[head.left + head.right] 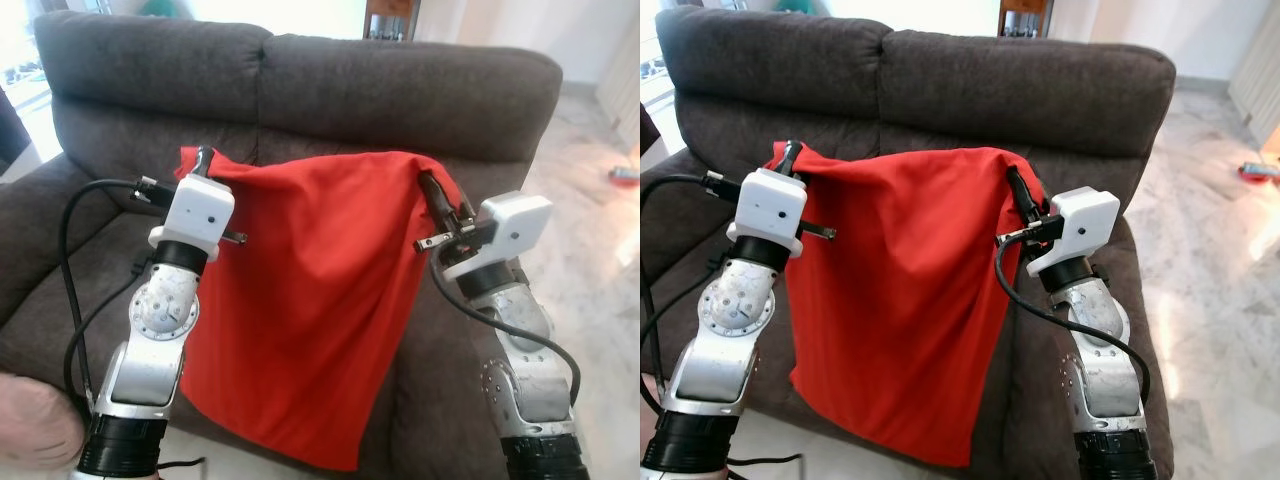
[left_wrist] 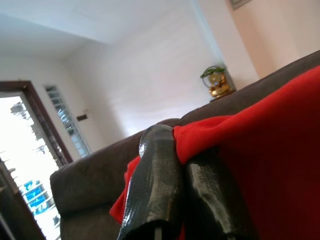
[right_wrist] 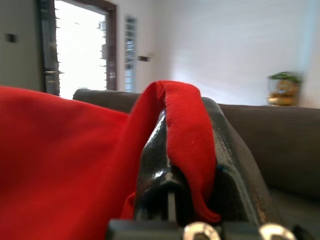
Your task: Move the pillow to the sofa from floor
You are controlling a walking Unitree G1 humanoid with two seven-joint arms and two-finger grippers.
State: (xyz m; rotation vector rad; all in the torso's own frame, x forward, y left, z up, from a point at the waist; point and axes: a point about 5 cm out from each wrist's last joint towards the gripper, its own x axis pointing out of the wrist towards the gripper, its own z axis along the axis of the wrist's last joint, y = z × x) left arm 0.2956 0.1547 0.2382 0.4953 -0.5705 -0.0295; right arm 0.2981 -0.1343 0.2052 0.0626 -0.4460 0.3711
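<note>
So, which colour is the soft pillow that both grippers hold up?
The soft fabric pillow is plain red, clearest in the left eye view.

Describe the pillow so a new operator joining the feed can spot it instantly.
Start at the dark grey sofa. In front of its seat hangs the red pillow, limp, pinched at its top corners by the left gripper and right gripper. It is the only bright red cloth here.

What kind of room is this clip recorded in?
Most likely a home living room: a dark grey sofa, a polished marble-like floor, and a decorative ornament on a ledge behind the sofa.
</note>
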